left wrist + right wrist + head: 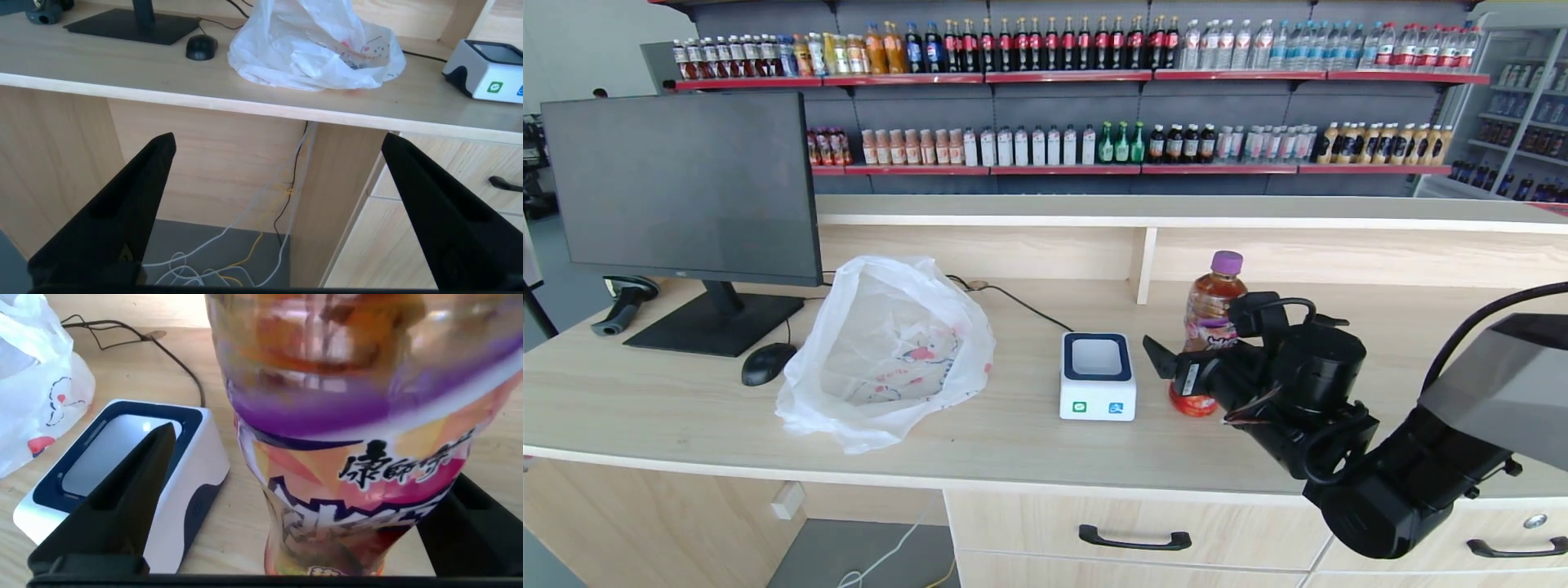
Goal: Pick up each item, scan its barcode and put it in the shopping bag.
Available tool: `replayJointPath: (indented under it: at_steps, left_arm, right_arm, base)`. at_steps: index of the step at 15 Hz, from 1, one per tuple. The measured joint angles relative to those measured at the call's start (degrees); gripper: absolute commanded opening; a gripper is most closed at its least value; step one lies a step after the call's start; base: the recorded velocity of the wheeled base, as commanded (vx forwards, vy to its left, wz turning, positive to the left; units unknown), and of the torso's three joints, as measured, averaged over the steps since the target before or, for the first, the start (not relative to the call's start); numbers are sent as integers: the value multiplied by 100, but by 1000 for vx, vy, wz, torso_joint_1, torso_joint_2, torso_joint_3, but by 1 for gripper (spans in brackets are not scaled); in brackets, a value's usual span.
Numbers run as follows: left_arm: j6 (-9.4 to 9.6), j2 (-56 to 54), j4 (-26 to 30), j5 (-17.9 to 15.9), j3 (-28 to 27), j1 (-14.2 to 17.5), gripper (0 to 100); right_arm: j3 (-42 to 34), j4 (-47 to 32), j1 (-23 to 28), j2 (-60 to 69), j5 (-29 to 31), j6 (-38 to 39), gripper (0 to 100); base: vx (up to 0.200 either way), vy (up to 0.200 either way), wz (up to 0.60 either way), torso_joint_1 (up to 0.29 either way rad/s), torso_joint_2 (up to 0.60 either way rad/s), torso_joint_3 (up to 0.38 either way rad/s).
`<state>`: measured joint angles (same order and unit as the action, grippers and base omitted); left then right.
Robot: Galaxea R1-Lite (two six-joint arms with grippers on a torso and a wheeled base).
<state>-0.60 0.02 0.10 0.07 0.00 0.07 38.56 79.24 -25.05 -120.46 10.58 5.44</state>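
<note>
2 claws show. The left claw (278, 143) hangs below the counter's (163, 77) edge with its fingers spread wide, and the shopping bag (890, 351) lies on the counter above and beyond it. The scanner (1097, 376) sits just left of the right claw (315, 457). That claw is open and straddles the upright bottle (1213, 314), with a gap at its scanner-side finger (131, 498).
</note>
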Motion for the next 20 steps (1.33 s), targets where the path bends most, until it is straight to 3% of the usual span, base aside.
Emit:
replayJointPath:
  at_steps: [7, 8, 14, 20]
  left_arm:
    - [0, 0, 0, 0, 0, 0, 100]
    - [0, 0, 0, 0, 0, 0, 100]
    - [-6, 0, 0, 4, 0, -2, 100]
    - [-29, 0, 0, 9, 0, 0, 100]
  right_arm:
    - [28, 0, 4, -105, 41, -44, 100]
    - [50, 2, 4, -124, 41, -38, 0]
    - [179, 154, 33, -212, 45, 26, 0]
    - [232, 1067, 48, -628, 74, -117, 0]
  base:
    - [0, 0, 0, 0, 0, 0]
    - [0, 0, 0, 0, 0, 0]
    - [0, 0, 0, 0, 0, 0]
    - [0, 0, 0, 0, 0, 0]
